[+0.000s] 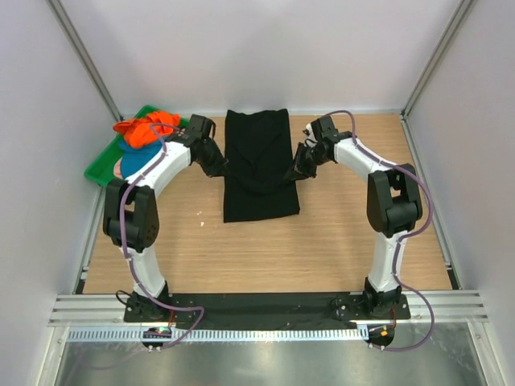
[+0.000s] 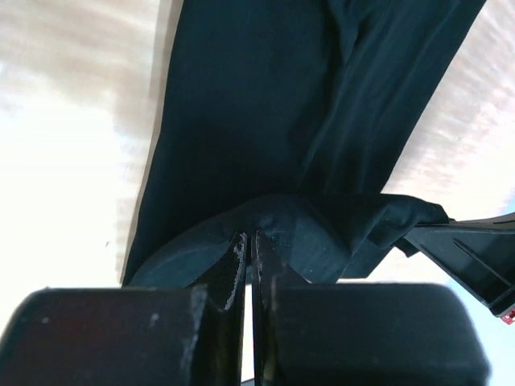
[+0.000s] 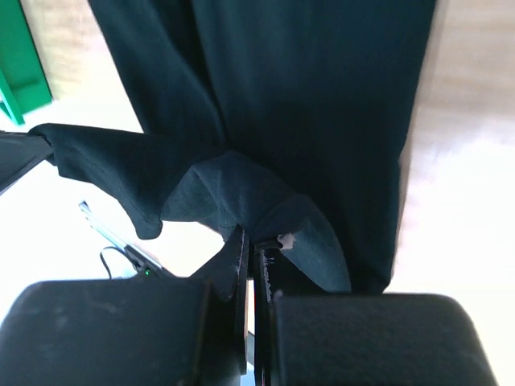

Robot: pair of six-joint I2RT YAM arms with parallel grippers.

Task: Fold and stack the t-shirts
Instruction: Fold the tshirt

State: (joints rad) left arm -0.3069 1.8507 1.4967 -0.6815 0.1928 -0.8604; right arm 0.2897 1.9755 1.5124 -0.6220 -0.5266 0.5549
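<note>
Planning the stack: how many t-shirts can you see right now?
3. The black t-shirt lies mid-table, pinched by the left claw and right claw; the orange t-shirt is bunched on the green tray; a blue t-shirt lies under it. Others may be hidden there.

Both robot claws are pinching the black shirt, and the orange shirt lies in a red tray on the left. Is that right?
Nearly. The tray is green, not red; the top view shows it. The rest holds: the left gripper and right gripper both pinch the black shirt, and the orange shirt lies in that tray.
</note>
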